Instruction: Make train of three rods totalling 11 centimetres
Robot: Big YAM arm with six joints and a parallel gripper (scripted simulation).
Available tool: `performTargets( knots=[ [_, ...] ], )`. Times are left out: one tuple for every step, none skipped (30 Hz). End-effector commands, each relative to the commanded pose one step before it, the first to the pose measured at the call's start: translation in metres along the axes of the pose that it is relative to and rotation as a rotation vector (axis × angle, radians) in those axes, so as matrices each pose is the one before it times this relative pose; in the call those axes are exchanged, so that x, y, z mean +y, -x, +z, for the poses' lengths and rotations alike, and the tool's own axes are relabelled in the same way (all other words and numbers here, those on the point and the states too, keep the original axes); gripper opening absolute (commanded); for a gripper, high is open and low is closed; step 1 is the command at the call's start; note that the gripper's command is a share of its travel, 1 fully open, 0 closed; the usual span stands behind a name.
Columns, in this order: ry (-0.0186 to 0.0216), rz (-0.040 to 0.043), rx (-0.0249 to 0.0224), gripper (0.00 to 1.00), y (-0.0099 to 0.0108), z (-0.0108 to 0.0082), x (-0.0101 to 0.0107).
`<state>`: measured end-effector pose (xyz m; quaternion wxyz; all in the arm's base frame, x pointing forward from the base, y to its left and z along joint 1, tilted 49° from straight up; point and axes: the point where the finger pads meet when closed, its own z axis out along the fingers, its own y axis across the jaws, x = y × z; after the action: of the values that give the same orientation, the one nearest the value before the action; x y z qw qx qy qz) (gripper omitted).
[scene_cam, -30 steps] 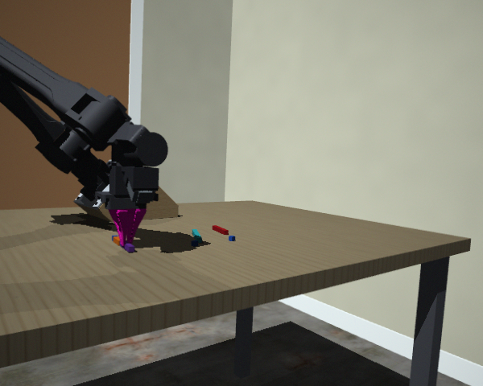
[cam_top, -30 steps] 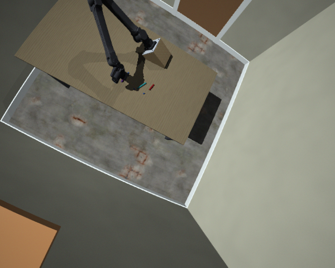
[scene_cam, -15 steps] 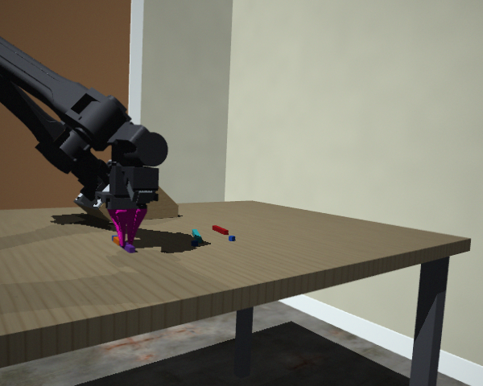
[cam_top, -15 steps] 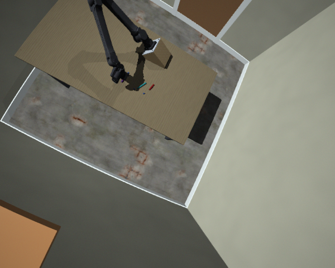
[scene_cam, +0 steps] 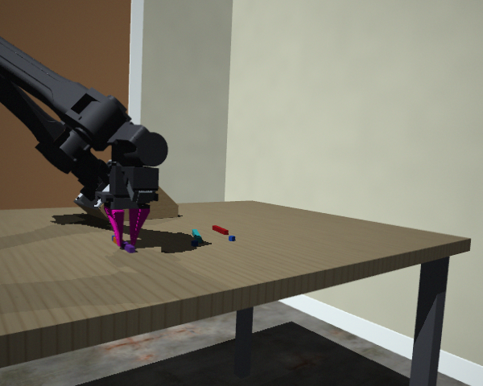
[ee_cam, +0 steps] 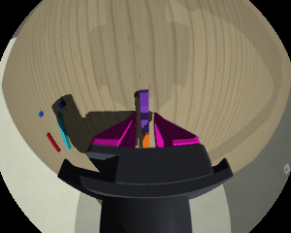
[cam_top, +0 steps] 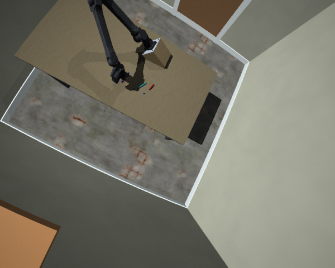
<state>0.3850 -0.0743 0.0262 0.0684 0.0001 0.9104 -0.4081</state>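
A purple rod (scene_cam: 129,248) lies flat on the table between the tips of my magenta fingers. In the wrist view it (ee_cam: 144,100) points straight away from the fingers. My gripper (scene_cam: 126,245) stands upright over it with the fingertips down at the table and slightly apart on either side of the rod. An orange rod (scene_cam: 114,240) lies right behind the purple one, in line with it, and shows between the fingers in the wrist view (ee_cam: 145,139). A small blue piece (cam_top: 128,73) sits at the orange rod's far end, half hidden by the gripper.
To the right lie a turquoise rod (scene_cam: 196,233), a red rod (scene_cam: 220,229) and a blue cube (scene_cam: 232,238). Another dark blue cube (scene_cam: 195,243) sits in shadow by the turquoise rod. The arm's wooden base block (cam_top: 159,53) stands behind.
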Motion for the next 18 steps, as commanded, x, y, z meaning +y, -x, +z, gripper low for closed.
performTargets(
  knots=[
    [-0.00332,-0.00276,-0.00111,0.23,0.00373,0.00401,0.00188],
    [0.00000,0.00000,0.00000,0.23,0.00000,0.00000,0.00000],
    [0.00001,-0.00019,-0.00003,0.23,0.00002,-0.00016,0.00007],
    [0.00009,-0.00126,-0.00017,0.23,0.00010,-0.00107,0.00044],
    [0.00019,-0.00320,-0.00044,0.23,0.00024,-0.00271,0.00111],
    [0.00090,-0.00064,-0.00522,0.23,0.00166,-0.00493,0.00217],
    [0.00190,-0.00004,-0.01173,0.23,0.00454,-0.00529,0.00159],
    [0.00095,0.00687,-0.00591,0.23,0.00425,-0.00356,-0.00113],
    [0.00179,0.01153,-0.00980,0.23,0.00230,-0.00612,-0.00374],
    [0.00189,0.01087,-0.00920,0.23,0.00215,-0.00648,-0.00349],
    [0.00049,0.00032,-0.00019,0.23,0.00020,-0.00377,0.00003],
    [0.00065,0.00035,-0.00018,0.23,0.00022,-0.00429,0.00006],
    [0.00000,0.00000,0.00000,0.23,0.00000,0.00000,0.00000],
    [0.00000,0.00000,0.00000,0.23,0.00000,0.00000,0.00000],
    [0.00081,0.00038,-0.00017,0.23,0.00022,-0.00475,0.00008],
    [0.00100,0.00040,-0.00013,0.23,0.00023,-0.00514,0.00011],
    [0.00120,0.00041,-0.00008,0.23,0.00022,-0.00546,0.00015],
    [0.00140,0.00041,-0.00001,0.23,0.00021,-0.00568,0.00019]
  ],
)
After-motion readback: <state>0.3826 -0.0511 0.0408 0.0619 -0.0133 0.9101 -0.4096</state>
